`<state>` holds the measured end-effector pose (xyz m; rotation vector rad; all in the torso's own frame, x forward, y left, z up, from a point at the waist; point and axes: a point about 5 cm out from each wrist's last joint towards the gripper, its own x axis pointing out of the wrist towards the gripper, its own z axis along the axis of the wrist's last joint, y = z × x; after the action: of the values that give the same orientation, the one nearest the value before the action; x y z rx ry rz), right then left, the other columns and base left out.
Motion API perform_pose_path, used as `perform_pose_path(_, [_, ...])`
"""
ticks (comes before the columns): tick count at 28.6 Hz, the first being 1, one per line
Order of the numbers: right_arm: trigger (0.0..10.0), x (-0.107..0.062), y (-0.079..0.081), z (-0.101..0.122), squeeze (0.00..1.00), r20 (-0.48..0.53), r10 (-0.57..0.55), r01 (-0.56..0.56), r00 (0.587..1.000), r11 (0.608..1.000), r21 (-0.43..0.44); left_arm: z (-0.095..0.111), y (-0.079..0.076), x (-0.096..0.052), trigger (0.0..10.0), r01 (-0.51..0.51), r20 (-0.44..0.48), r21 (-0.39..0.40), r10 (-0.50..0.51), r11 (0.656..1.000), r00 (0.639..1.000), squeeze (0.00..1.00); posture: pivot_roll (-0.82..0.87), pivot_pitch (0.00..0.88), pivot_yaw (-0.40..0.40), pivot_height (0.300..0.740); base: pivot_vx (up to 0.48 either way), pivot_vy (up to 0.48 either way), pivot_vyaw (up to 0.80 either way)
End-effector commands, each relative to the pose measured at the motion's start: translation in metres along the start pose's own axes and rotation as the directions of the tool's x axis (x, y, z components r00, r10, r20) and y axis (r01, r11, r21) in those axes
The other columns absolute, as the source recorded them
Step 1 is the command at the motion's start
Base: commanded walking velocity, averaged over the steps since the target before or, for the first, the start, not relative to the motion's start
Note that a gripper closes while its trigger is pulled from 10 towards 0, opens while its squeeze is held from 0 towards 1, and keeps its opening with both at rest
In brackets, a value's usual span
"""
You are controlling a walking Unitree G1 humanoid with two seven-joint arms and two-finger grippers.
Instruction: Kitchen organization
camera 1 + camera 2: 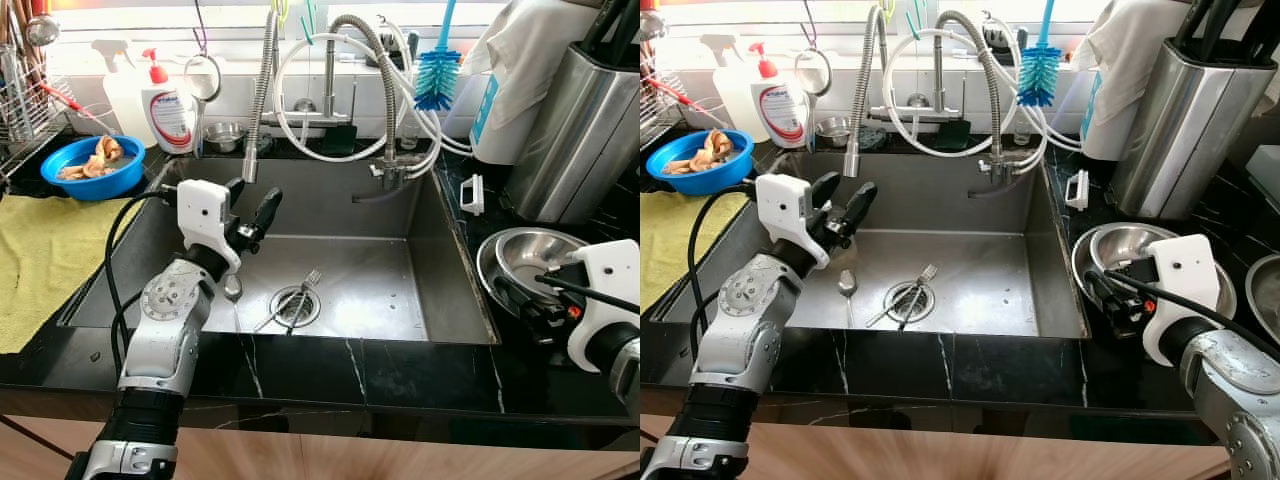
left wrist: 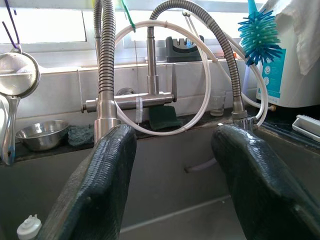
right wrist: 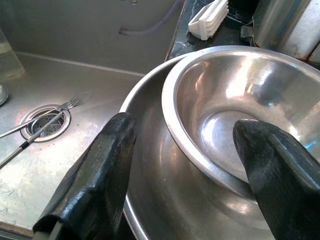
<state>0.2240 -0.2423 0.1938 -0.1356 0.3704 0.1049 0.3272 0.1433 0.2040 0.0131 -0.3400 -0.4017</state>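
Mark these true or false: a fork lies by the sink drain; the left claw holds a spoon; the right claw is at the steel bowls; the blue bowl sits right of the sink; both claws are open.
1. A fork lies by the drain: true.
2. The left claw holds a spoon: false; it is open and empty above the sink, and the spoon lies on the sink floor.
3. The right claw is at the steel bowls: true.
4. The blue bowl sits right of the sink: false; left.
5. Both claws are open: true.
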Motion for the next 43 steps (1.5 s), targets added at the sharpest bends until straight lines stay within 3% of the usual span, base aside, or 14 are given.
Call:
perform_pose_path(1, [10.0, -0.003, -0.003, 0.002, 0.00, 0.001, -0.022, 0.022, 1.000, 1.000, -0.008, 0.002, -0.001, -0.001, 10.0, 0.014, 0.008, -0.007, -0.014, 1.000, 1.000, 0.00, -0.11, 0.000, 0.026, 0.740, 0.000, 0.000, 0.00])
perform_pose_path(17, [10.0, -0.004, -0.003, 0.001, 0.00, -0.003, -0.022, 0.022, 1.000, 1.000, -0.013, 0.002, -0.001, -0.001, 10.0, 0.014, 0.007, -0.008, -0.014, 1.000, 1.000, 0.00, -0.11, 0.000, 0.027, 0.740, 0.000, 0.000, 0.00])
perform_pose_path(21, [10.0, -0.004, -0.024, 0.001, 0.00, -0.010, -0.184, 0.183, 0.983, 0.981, -0.059, 0.001, -0.002, -0.001, 10.0, 0.015, 0.005, -0.017, -0.015, 1.000, 1.000, 0.00, -0.11, 0.000, 0.024, 0.740, 0.000, 0.000, 0.00])
perform_pose_path(34, [10.0, 0.002, -0.015, 0.003, 0.00, 0.008, -0.133, 0.133, 0.991, 0.989, -0.061, 0.002, -0.002, 0.000, 10.0, 0.014, 0.004, -0.017, -0.014, 1.000, 1.000, 0.00, -0.11, 0.000, 0.020, 0.740, 0.000, 0.000, 0.00])
perform_pose_path(43, [10.0, 0.003, -0.012, 0.000, 0.00, -0.018, -0.119, 0.116, 0.993, 0.985, -0.125, 0.001, -0.003, -0.001, 10.0, 0.013, 0.001, -0.022, -0.013, 1.000, 1.000, 0.00, -0.11, 0.000, 0.017, 0.740, 0.000, 0.000, 0.00])
